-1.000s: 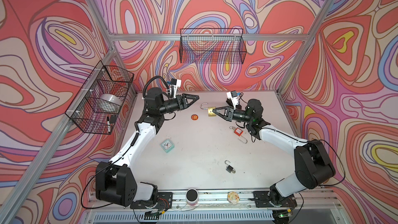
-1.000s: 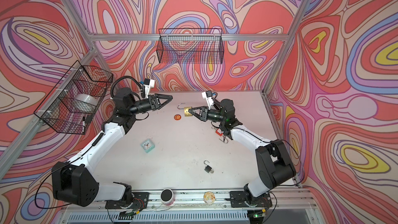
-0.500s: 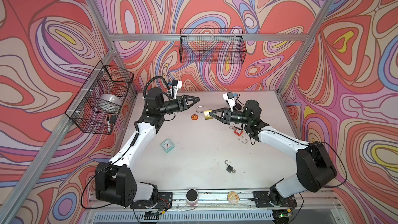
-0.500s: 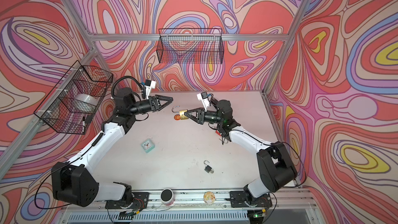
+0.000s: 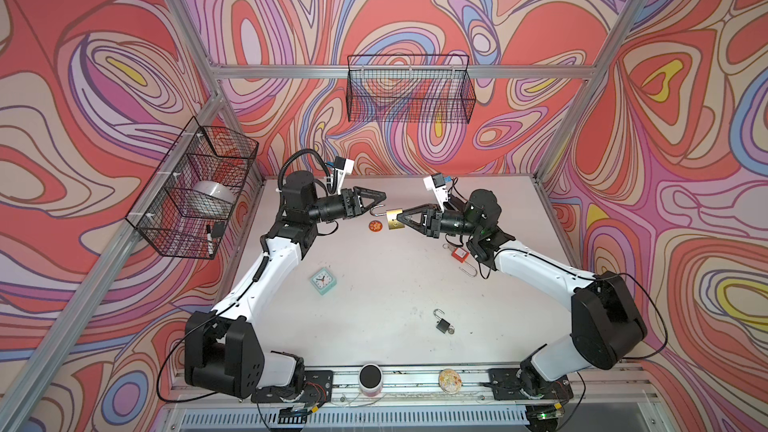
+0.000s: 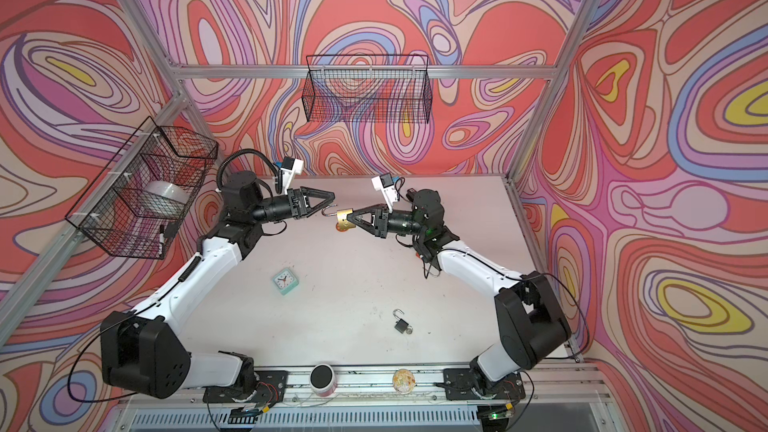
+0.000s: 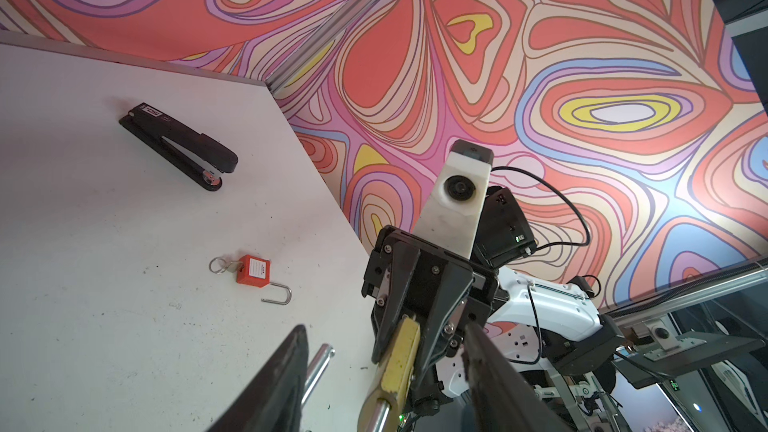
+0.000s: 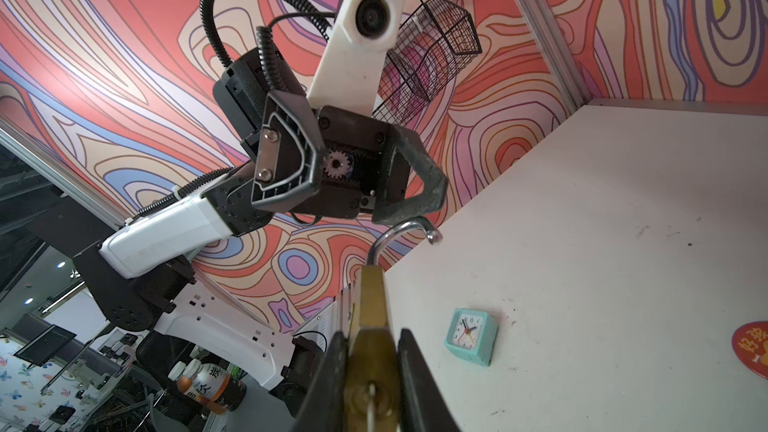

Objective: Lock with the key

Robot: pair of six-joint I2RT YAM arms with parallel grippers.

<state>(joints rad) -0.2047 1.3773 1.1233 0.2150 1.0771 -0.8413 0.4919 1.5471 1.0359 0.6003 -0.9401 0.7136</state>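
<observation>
A brass padlock (image 5: 395, 219) with a silver hooked shackle (image 5: 377, 212) swung open is held in the air above the middle of the white worktop (image 5: 374, 284), toward its far edge, its body pinched in the right pincer (image 5: 402, 219). The left pincer (image 5: 379, 202) faces it with fingers spread, the shackle's free end between them; whether they touch it cannot be told. By my reading the lock is lifted and presented but not yet closed: the shackle has to be pressed home and the key turned. Only the right wrist view shows a small metal key (image 8: 371, 406) seated in the keyhole. Only the left wrist view shows a long black stapler (image 7: 178, 147) toward the far right corner, hidden in both top views. A red padlock (image 5: 458, 253), a small black padlock (image 5: 443, 326) and a teal alarm clock (image 5: 323, 280) lie apart on the worktop
</observation>
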